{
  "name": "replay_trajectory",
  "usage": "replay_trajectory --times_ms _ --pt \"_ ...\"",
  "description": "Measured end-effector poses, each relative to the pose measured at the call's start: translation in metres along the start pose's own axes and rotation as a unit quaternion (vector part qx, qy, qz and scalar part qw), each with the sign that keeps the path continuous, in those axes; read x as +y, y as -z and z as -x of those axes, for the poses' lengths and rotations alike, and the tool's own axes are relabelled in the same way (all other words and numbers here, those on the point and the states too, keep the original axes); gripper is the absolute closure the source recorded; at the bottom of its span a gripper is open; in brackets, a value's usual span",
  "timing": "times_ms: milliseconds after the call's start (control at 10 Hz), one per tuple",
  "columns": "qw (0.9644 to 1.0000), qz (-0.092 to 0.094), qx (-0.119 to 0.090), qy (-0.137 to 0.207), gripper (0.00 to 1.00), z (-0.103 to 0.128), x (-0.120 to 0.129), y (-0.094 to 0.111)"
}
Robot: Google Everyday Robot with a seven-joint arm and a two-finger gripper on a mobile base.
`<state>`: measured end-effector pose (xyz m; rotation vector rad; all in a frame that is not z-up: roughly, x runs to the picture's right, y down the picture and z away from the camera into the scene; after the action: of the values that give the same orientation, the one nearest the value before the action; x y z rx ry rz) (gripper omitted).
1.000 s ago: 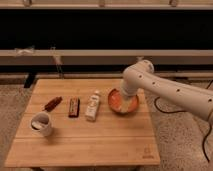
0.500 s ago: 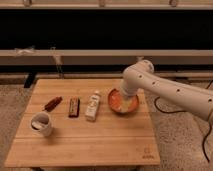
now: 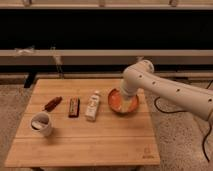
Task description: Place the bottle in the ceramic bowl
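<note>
The small white bottle [image 3: 92, 105] lies on its side on the wooden table [image 3: 100, 140], its cap pointing away from me. The orange-red ceramic bowl [image 3: 116, 102] sits just to the right of it, a small gap apart. My white arm reaches in from the right and bends down over the bowl. My gripper [image 3: 128, 104] hangs over the right half of the bowl and hides that part of it. The bottle lies apart from the gripper, to its left.
A dark brown bar [image 3: 74, 106] lies left of the bottle. A reddish-brown oblong item [image 3: 52, 103] lies further left. A white mug [image 3: 41, 123] stands near the front left. A black cable [image 3: 205, 140] hangs beyond the table's right edge.
</note>
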<state>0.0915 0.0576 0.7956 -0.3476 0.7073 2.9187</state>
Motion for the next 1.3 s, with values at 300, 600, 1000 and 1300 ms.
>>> replay_trajectory --times_ms 300,600,1000,1300 --pt "1.0000 0.000 0.000 0.000 0.20 0.0000 -0.0001 -0.0001" --pt "1.0000 0.000 0.000 0.000 0.20 0.0000 0.0000 0.0000" --pt "1.0000 0.000 0.000 0.000 0.20 0.0000 -0.0001 -0.0001" --pt "0.9999 0.000 0.002 0.012 0.20 -0.0026 0.0005 -0.0010"
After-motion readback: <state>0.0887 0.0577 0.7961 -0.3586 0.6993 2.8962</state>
